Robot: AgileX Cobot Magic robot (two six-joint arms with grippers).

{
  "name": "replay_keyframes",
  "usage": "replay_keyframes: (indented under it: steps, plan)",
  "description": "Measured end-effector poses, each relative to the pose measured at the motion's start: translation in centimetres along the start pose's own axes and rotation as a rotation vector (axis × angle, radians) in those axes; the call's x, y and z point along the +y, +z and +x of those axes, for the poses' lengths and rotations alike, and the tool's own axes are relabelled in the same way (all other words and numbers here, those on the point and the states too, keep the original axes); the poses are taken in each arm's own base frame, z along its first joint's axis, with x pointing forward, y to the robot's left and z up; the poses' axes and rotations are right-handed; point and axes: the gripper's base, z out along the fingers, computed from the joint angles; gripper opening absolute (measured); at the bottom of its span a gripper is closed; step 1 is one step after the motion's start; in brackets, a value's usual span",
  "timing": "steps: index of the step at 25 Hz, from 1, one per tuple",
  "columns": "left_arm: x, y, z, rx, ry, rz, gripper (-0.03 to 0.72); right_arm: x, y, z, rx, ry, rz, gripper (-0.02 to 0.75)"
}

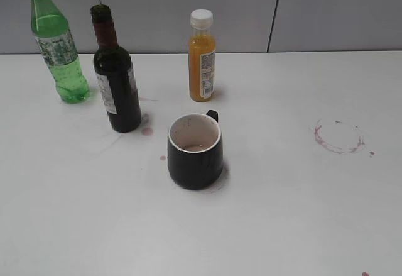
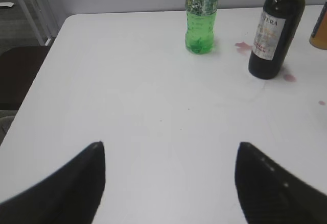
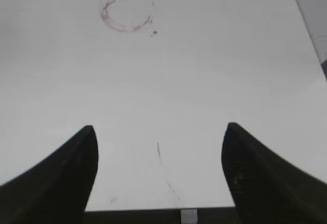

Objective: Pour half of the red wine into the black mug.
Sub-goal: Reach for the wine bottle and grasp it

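The dark-green wine bottle (image 1: 116, 78) with maroon foil neck and white label stands upright at the left of the white table; it also shows in the left wrist view (image 2: 273, 30). The black mug (image 1: 195, 151) with white inside stands in the middle, handle at the back, with a little liquid at its bottom. My left gripper (image 2: 168, 150) is open and empty over bare table, well short of the bottle. My right gripper (image 3: 159, 132) is open and empty near the table's front edge. Neither gripper shows in the exterior view.
A light-green plastic bottle (image 1: 58, 46) stands at the back left, also in the left wrist view (image 2: 202, 17). An orange juice bottle (image 1: 201, 59) with white cap stands behind the mug. A red wine ring stain (image 1: 339, 138) marks the table at right, also in the right wrist view (image 3: 127, 14). Small red drops lie near the wine bottle.
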Motion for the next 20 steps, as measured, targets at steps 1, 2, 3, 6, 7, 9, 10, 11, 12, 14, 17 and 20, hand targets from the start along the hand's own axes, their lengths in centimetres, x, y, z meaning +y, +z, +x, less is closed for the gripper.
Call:
replay_keyframes:
  steps: [1, 2, 3, 6, 7, 9, 10, 11, 12, 14, 17, 20]
  plan:
    - [0.0, 0.0, 0.0, 0.0, 0.0, 0.0, 0.59, 0.06, -0.34, 0.22, -0.031, -0.002, 0.003, 0.573]
    - [0.0, 0.0, 0.0, 0.0, 0.001, 0.0, 0.59, 0.09, -0.48, 0.32, -0.046, -0.002, 0.004, 0.573]
    - [0.0, 0.0, -0.01, -0.001, 0.001, 0.0, 0.59, 0.1, -0.55, 0.37, -0.056, -0.003, 0.005, 0.573]
    - [0.0, 0.0, -0.01, -0.001, 0.0, 0.0, 0.59, 0.15, -0.38, 0.15, -0.093, 0.004, -0.001, 0.57]
    - [0.0, 0.0, -0.01, -0.001, 0.0, 0.0, 0.59, 0.16, -0.19, 0.05, -0.115, 0.008, -0.003, 0.569]
    - [0.0, 0.0, -0.01, -0.001, 0.0, 0.0, 0.59, 0.17, 0.12, 0.08, -0.126, 0.012, -0.005, 0.568]
    - [0.0, 0.0, -0.01, -0.001, 0.0, 0.0, 0.59, 0.17, 0.17, 0.09, -0.127, 0.013, -0.005, 0.566]
    - [0.0, 0.0, -0.01, -0.001, 0.0, 0.0, 0.59, 0.16, 0.16, 0.04, -0.132, 0.013, -0.004, 0.566]
    - [0.0, 0.0, -0.01, -0.001, 0.0, 0.0, 0.59, 0.15, 0.16, 0.0, -0.137, 0.013, -0.004, 0.566]
    - [0.0, 0.0, -0.01, -0.001, 0.001, 0.0, 0.59, 0.16, 0.16, -0.02, -0.139, 0.012, -0.004, 0.566]
    - [0.0, 0.0, -0.01, -0.001, 0.0, 0.0, 0.59, 0.16, 0.16, -0.02, -0.14, 0.013, -0.005, 0.566]
    - [0.0, 0.0, -0.01, -0.001, 0.0, 0.0, 0.59, 0.17, 0.16, -0.03, -0.14, 0.013, -0.005, 0.566]
